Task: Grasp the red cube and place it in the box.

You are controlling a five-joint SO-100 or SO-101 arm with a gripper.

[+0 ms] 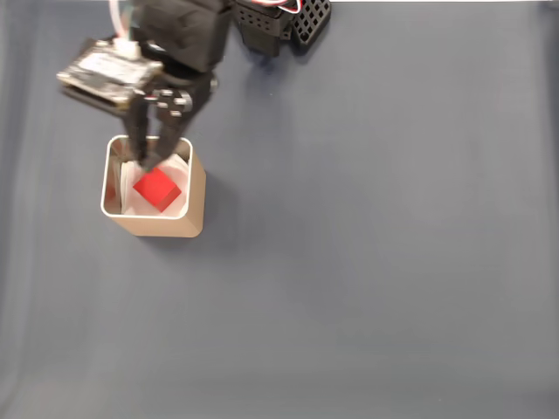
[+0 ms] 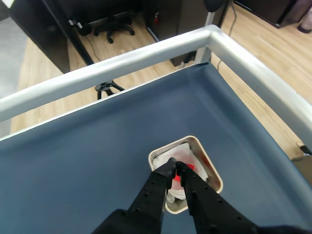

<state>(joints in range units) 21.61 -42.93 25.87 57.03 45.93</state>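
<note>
- In the fixed view the box (image 1: 155,225) stands in the left part of the frame, a little above the middle, on a dark blue-grey table (image 1: 376,262).
- The red cube (image 1: 157,188) lies inside the box, turned so a corner points downward in the picture, on the white lining.
- The black arm (image 1: 179,39) reaches down from the upper left of the frame, and its gripper (image 1: 147,161) dips over the box's upper rim, the tips just at the cube's upper left corner.
- In the wrist view the two fingers (image 2: 168,168) run up from the bottom centre and nearly meet at their tips over the box (image 2: 209,168); a sliver of red (image 2: 187,168) shows just to their right.
- The fingers look drawn close together, with only a thin gap between them, and they do not appear clamped on the cube; it seems to sit beside the tips rather than between them.
- Judged from this, the placing step looks done or nearly so: the cube is in the box.
- The next move calls for lifting the gripper straight up and clear of the rim, without catching the box wall or dragging the cube out.
- A metal rail (image 2: 146,56) edges the table in the wrist view, with wooden floor (image 2: 273,34) beyond.
</note>
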